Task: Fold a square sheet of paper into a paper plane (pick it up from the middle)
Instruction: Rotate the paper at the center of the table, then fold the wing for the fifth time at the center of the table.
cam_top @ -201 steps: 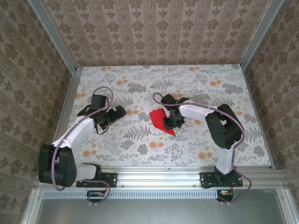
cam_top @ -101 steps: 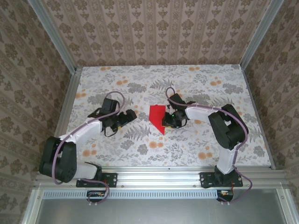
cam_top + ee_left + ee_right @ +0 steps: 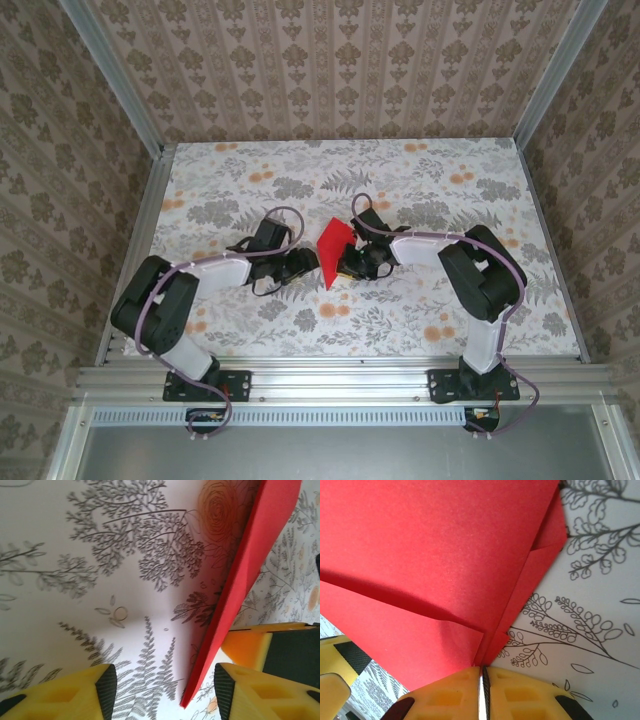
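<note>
The red paper is folded into creased layers with a point toward the near side, and stands tilted off the table at its middle. My right gripper is shut on it. In the right wrist view the closed jaws pinch the lower edge where the paper's layers meet. My left gripper is open just left of the paper. In the left wrist view the paper's thin edge runs down between the open fingers, close to the right fingertip, with the gripper holding nothing.
The table has a floral cloth and patterned walls on three sides. An aluminium rail runs along the near edge. A finger of the right gripper shows behind the paper in the left wrist view.
My left arm has swung right until its open gripper reaches the paper. The right gripper has carried the paper slightly left and tipped it more upright.
</note>
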Motion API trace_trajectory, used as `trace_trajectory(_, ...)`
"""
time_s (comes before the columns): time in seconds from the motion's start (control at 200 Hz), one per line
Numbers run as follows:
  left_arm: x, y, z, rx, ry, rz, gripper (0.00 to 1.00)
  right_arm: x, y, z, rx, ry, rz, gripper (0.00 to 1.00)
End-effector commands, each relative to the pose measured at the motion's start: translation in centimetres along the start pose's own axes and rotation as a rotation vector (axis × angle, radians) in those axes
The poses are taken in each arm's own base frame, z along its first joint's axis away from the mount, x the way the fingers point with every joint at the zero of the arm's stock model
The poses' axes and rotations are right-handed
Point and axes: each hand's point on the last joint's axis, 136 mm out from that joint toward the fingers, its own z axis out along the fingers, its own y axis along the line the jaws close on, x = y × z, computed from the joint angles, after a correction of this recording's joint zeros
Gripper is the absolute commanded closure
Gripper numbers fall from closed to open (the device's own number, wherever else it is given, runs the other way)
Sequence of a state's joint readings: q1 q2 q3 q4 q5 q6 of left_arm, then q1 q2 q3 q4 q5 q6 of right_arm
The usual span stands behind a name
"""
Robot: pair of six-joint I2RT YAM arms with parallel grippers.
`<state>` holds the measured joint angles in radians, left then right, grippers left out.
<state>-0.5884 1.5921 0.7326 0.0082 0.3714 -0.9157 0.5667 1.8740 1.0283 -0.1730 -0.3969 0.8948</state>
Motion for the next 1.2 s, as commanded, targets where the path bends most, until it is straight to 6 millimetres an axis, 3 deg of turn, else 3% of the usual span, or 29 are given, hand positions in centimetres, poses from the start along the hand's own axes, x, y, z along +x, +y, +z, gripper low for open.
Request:
trace_trajectory(0.0, -1.2, -2.9, 0.3, 0.081, -0.025, 0.069, 0.47, 0.3, -1.7, 1.0, 0.044, 0.005, 0.038, 0.87)
trace_trajectory(0.43, -0.6, -4.0, 2.7, 0.151, 0.011, 0.160, 0.67, 0.3, -1.7, 1.1, 0.039, 0.009, 0.043, 0.87)
trace_trajectory(0.715, 0.4, -3.5, 3.8, 0.143, 0.030, 0.217, 0.78, -0.3, 0.0, 0.6, -0.029, -0.002, 0.032, 0.86)
trace_trajectory(0.8, 0.2, -3.2, 3.8, 0.124, 0.018, 0.244, 0.84, -0.7, 0.8, -0.2, -0.065, -0.017, 0.019, 0.84)
trace_trajectory(1.035, 0.1, -2.6, 4.0, 0.072, 0.009, 0.331, 0.91, -2.2, 3.1, -4.7, -0.164, -0.135, -0.069, 0.74)
trace_trajectory(1.195, 0.2, -2.4, 4.0, 0.048, 0.008, 0.376, 0.92, -2.4, 3.2, -4.0, -0.156, -0.113, -0.090, 0.77)
